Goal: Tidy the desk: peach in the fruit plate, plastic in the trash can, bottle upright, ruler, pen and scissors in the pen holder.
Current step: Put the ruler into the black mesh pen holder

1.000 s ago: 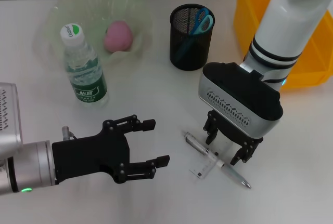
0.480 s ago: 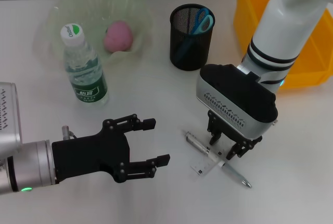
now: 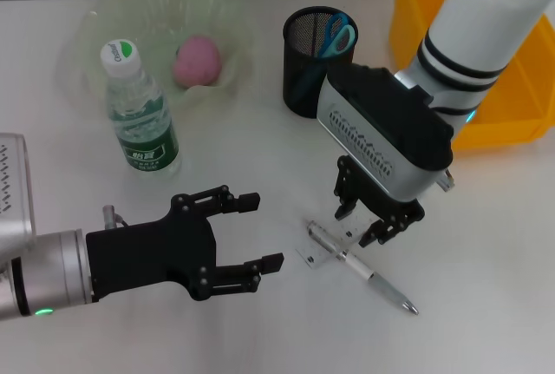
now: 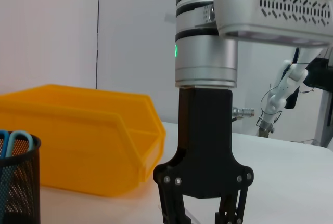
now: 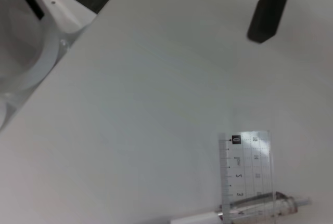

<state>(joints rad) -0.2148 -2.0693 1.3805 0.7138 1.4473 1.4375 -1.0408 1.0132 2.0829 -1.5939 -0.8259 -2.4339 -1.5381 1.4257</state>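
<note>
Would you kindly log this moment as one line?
right gripper: shut on ruler, lifting | pen: on desk | left gripper: open, idle

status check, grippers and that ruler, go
Right gripper shut on the clear ruler, over the pen. Left gripper open, idle, low over the desk. Nothing blocking the way to the pen holder.

Bare desk (image 3: 260, 157) lies between bottle (image 3: 143, 122) and pen holder (image 3: 318, 62) (left gripper (image 3: 256, 235) below).
</note>
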